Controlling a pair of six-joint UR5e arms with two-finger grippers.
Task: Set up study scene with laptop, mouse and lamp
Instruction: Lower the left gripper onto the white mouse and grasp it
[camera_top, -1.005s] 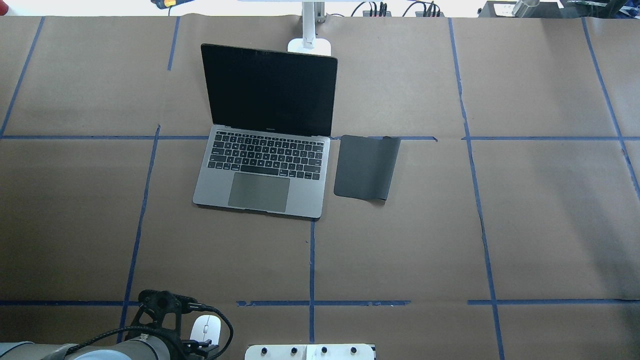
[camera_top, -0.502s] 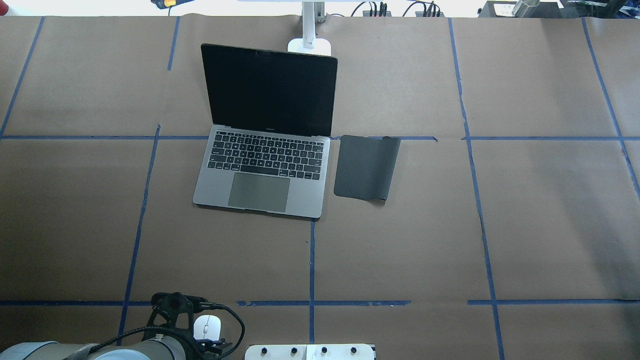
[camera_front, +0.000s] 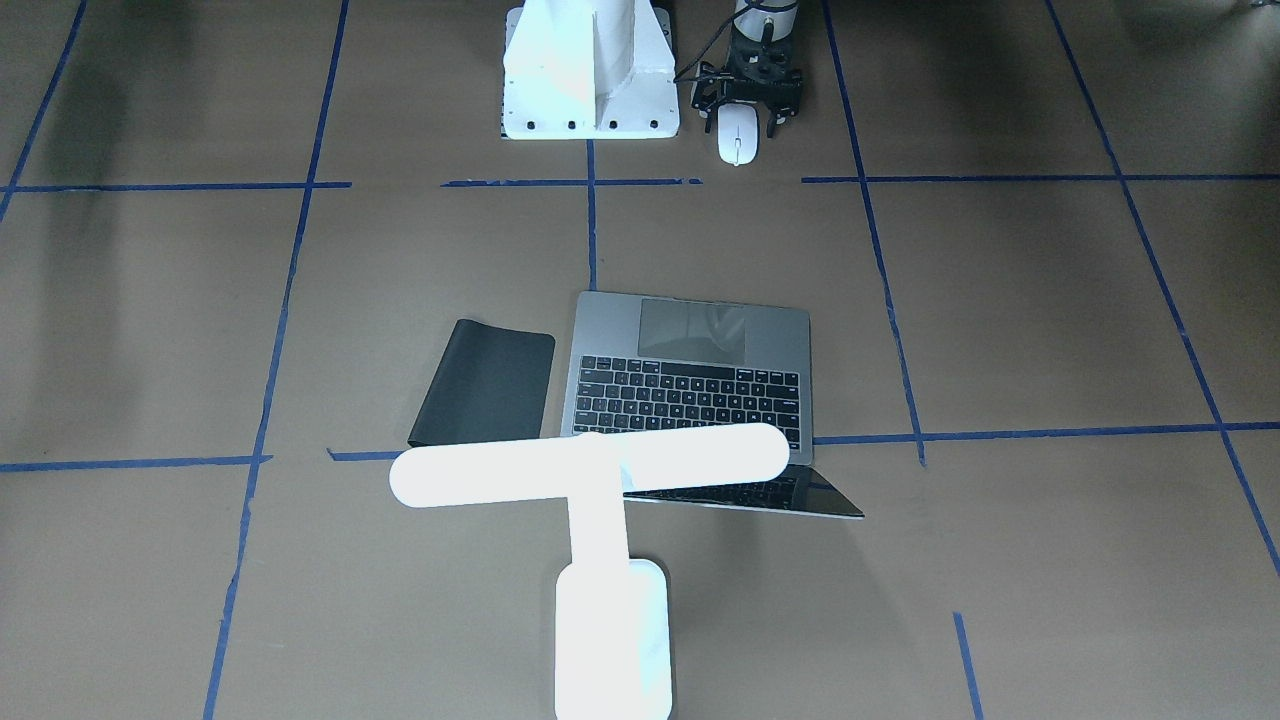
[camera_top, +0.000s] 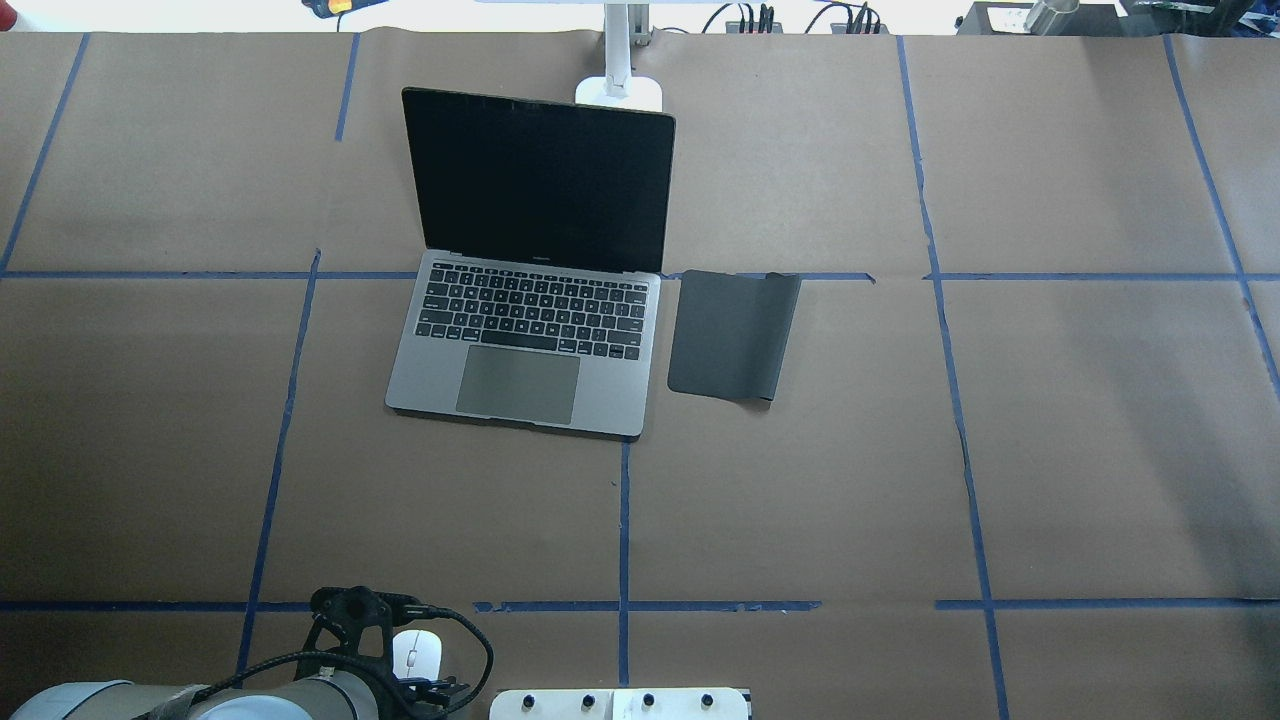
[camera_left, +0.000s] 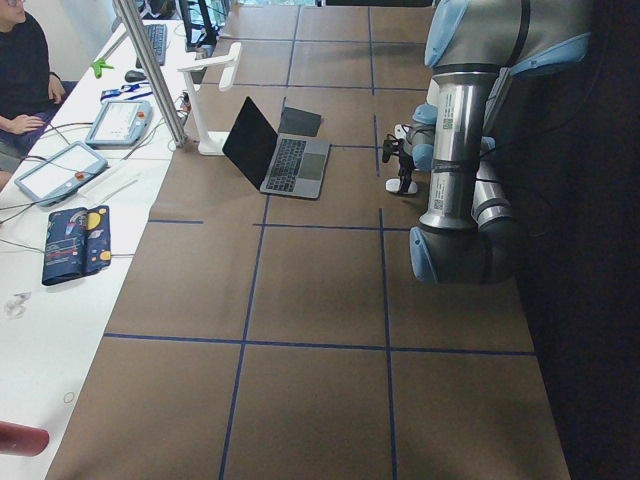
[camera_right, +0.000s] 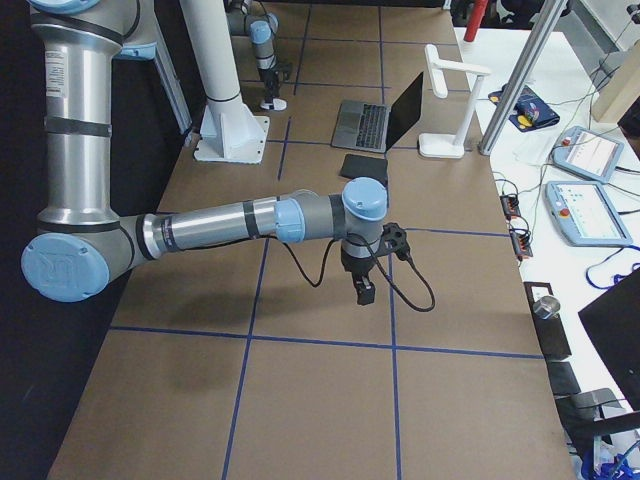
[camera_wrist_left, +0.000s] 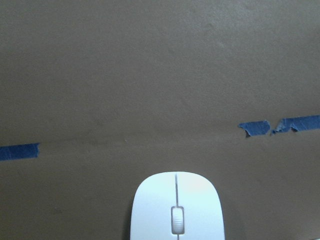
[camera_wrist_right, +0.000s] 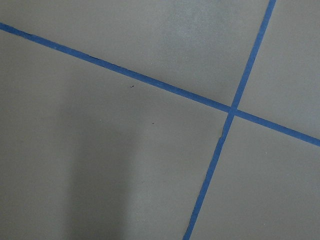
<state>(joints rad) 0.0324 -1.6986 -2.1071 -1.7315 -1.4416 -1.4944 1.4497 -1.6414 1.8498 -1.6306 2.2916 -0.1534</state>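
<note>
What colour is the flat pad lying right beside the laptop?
Plain matte black. The mouse pad shows best in the overhead exterior view.

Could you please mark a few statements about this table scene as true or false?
1. The slim grey metal laptop is open. True.
2. The small white oval mouse lies on the black rectangular mouse pad. False: it lies on the brown paper table beside the white bolted pedestal, at the left pincer.
3. The white T-shaped lamp stands behind the laptop's screen. True.
4. Seen from the robot, the mouse pad lies left of the laptop. False: it lies on its right.
</note>
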